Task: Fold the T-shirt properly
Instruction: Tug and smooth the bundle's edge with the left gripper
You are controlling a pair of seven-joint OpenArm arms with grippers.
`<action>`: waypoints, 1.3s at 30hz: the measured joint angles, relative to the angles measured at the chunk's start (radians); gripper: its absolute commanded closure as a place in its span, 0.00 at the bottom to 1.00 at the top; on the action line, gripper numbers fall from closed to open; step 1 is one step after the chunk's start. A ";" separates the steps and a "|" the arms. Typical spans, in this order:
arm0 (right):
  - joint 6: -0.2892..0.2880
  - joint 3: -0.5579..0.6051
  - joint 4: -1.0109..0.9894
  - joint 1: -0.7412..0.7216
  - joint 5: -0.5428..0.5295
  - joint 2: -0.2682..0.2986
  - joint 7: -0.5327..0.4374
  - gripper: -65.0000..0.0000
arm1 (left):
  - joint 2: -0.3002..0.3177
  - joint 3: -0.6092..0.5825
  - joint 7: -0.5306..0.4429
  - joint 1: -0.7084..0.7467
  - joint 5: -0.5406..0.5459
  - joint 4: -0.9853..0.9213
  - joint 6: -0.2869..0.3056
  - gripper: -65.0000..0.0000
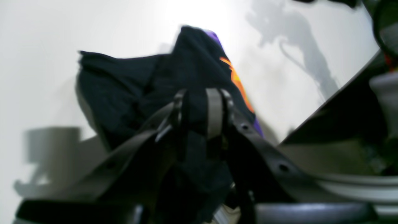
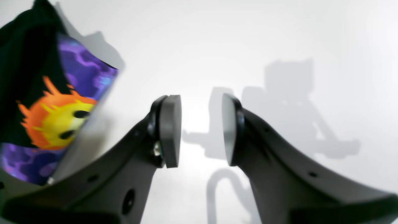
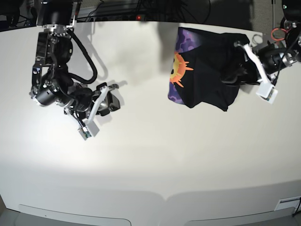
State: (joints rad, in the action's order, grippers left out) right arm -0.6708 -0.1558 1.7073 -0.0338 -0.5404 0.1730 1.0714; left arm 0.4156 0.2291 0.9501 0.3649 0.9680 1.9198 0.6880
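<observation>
Base view: left pincer point(image 3: 236, 70) hovers empty above the bunched shirt point(image 3: 207, 66), at 1 o'clock on the table point(image 3: 150, 160).
Right pincer point(image 2: 200, 129) is part open, empty, well apart at 9 o'clock. Step looks like spreading the shirt; next probably needs right pincer on a free edge.

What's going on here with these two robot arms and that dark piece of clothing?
The robot is working on folding a black T-shirt on a white table. The left gripper is above the dark cloth, holding nothing, and the shirt sits crumpled at the table's far side, its purple print and orange sun showing along one edge. The right gripper is open and empty, off to the side above bare table, not touching the shirt. The shirt is not neatly folded yet.
</observation>
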 measured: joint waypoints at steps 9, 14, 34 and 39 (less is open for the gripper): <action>0.000 0.000 0.000 0.001 -0.008 0.005 -0.023 0.66 | 0.001 -0.071 -0.227 0.135 -0.095 0.157 0.003 1.00; 0.000 0.000 0.000 0.001 -0.009 0.005 -0.023 0.66 | 0.002 -0.244 -0.353 0.142 -0.385 0.155 0.003 1.00; 0.000 0.001 0.000 0.001 -0.008 0.005 -0.023 0.66 | 0.003 -0.541 -0.526 0.081 -0.944 0.060 -0.441 1.00; 0.000 0.001 0.000 0.001 -0.010 0.005 -0.023 0.66 | 0.009 -0.500 -0.562 0.066 -1.057 0.035 -0.618 1.00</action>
State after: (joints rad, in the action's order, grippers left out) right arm -0.6708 -0.1547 1.7073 -0.0330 -0.5499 0.1780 1.0481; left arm 0.4248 -0.2714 0.3882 0.4305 -0.0895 1.9553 0.0704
